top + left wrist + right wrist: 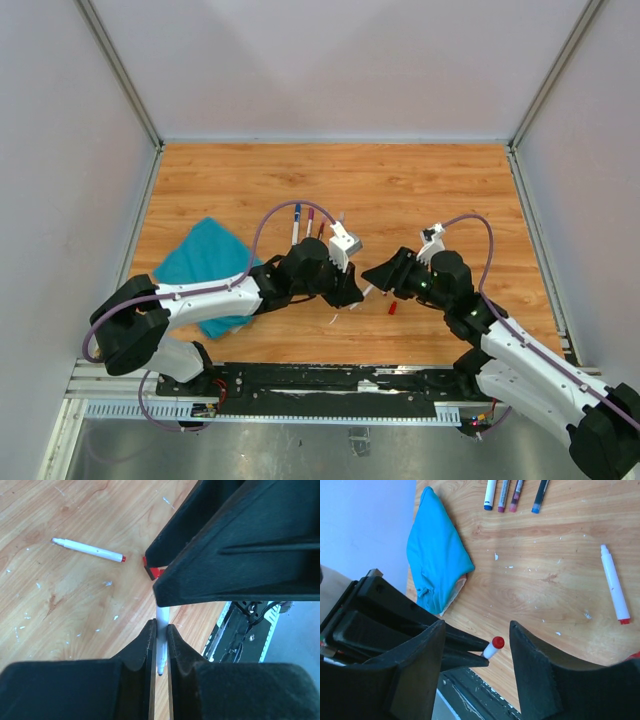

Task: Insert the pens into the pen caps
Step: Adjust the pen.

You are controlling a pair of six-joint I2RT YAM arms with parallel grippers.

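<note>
My left gripper (160, 625) is shut on a white pen (161, 647), seen in the top view near the table's middle (355, 292). The pen's red tip (497, 642) sticks out between the spread fingers of my right gripper (476, 625), which is open and not touching it. A red pen cap (154, 571) lies on the wood just beyond, also in the top view (392, 308). A second white pen with a red tip (615, 585) lies loose on the table (90, 550). Several capped pens (504, 492) lie side by side further back (303, 220).
A teal cloth (210, 265) lies crumpled at the left of the wooden table (420, 190). The black rail (330, 385) runs along the near edge, and grey walls close off the back and sides.
</note>
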